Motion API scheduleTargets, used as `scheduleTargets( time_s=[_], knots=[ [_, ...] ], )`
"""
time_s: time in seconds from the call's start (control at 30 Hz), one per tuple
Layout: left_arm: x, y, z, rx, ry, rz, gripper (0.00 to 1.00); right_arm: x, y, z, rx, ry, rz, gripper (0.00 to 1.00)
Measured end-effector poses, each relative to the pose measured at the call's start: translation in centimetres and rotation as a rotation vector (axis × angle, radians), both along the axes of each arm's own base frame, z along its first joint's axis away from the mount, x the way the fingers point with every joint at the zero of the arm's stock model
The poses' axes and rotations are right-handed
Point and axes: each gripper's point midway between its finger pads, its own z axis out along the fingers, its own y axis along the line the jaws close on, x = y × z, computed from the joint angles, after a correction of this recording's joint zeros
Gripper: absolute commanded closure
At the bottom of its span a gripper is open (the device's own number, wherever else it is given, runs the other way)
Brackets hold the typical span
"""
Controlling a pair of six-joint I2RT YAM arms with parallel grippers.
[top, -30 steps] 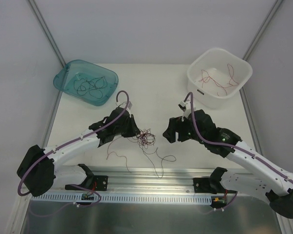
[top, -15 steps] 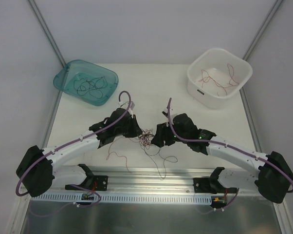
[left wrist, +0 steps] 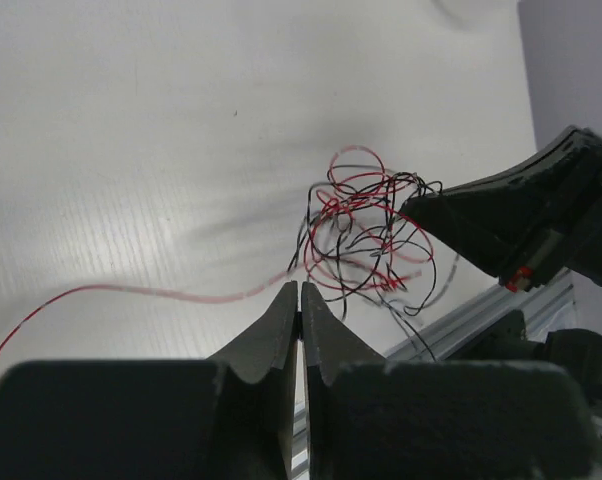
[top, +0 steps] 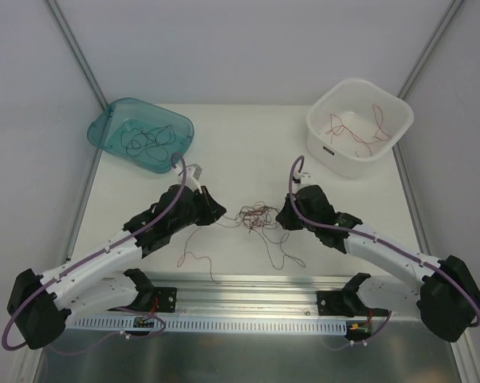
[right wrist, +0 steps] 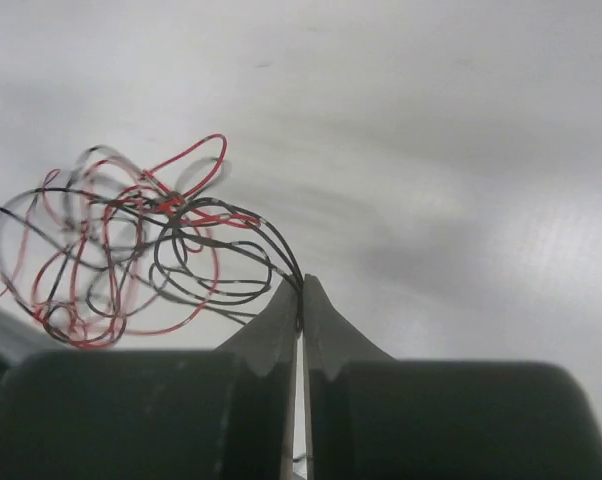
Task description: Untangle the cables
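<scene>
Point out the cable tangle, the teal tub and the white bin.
cable tangle (top: 254, 215): top view, middle of the knot.
teal tub (top: 156, 162): top view, near wall.
white bin (top: 348, 163): top view, near outer wall.

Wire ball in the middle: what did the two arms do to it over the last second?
The right hand reached into the wire ball, shut on it and drew back right. The left hand, already shut on the other side, kept its grip, so the ball now stretches wider between them. The teal tub and white tub stayed put.
</scene>
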Motion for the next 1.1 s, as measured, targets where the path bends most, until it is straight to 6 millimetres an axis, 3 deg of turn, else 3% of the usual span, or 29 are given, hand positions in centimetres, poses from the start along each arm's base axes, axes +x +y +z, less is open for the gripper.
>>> scheduleTargets(
  time_s=[0.17,0.3,0.43,0.53,0.7,0.8,0.93,1.03,1.07,1.1],
  knots=[
    [0.9,2.3,3.6,-0.088,-0.092,0.086,1.0,1.6,-7.4,-1.7,-0.09,0.041,-0.258,0.99],
    [1.7,3.7,4.6,-0.105,-0.117,0.137,1.0,1.1,-10.3,-3.1,-0.13,0.096,-0.345,0.99],
    [2.7,6.6,2.9,-0.047,-0.068,0.238,1.0,0.7,-12.0,-3.2,-0.163,0.113,-0.386,1.0],
    [3.3,10.3,1.2,0.028,-0.022,0.368,1.0,0.7,-14.5,-3.1,-0.183,0.125,-0.465,0.99],
    [3.6,16.0,0.4,0.166,-0.002,0.561,1.0,0.9,-18.4,-1.8,-0.149,0.113,-0.605,0.99],
    [3.7,18.3,0.2,0.216,0.006,0.64,0.98,0.6,-18.6,-0.7,-0.114,0.093,-0.6,0.99],
    [3.3,18.6,-1.0,0.258,0.051,0.628,0.81,0.6,-16.8,1.5,-0.042,0.069,-0.504,0.99],
    [3.1,16.8,-2.5,0.257,0.115,0.517,0.63,0.7,-15.1,3.3,0.013,0.047,-0.416,0.99],
    [2.9,15.9,-3.0,0.246,0.14,0.469,0.46,0.7,-14.5,3.8,0.025,0.039,-0.388,0.99],
    [2.7,14.9,-3.3,0.234,0.158,0.411,0.38,0.7,-13.8,4.3,0.032,0.032,-0.355,0.99]
  ],
)
